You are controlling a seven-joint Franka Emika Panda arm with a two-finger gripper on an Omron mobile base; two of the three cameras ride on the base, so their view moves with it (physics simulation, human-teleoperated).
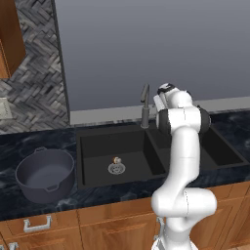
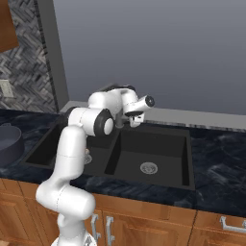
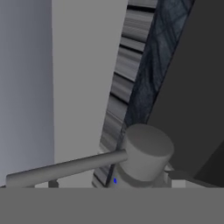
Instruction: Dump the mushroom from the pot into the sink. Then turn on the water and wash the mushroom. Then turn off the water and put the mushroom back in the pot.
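Pot (image 1: 45, 175) sits upright on dark counter (image 1: 10, 146), just beside the sink (image 1: 97, 183) at its 9 o'clock, looks empty inside. Mushroom (image 1: 116, 159) lies on floor of the wider basin, touching drain (image 1: 116, 168) rim at its 12 o'clock; brown cap just makes out, too small to tell more. 2nd basin has its own drain (image 2: 148, 167), nothing else in it.

Arm rises from front of cabinets (image 1: 97, 229), elbow over the divider between basins, wrist bent back toward rear wall. Gripper (image 2: 134, 118) is up at the faucet (image 1: 145, 108), behind sink at its 12 o'clock. In hand view the faucet cap (image 3: 146, 151) is close below cam w/ thin lever (image 3: 65, 168) running off toward 9 o'clock; fingertips themselves just show at the bottom, one each side of the cap. Fingers spread wide, about as far as they go, nothing gripped; can't tell whether a finger touches the lever. No stream from spout; basin looks dry.

Tiled backsplash (image 1: 34, 93) at 10 o'clock in left base view, wood cupboard (image 1: 10, 39) above it.
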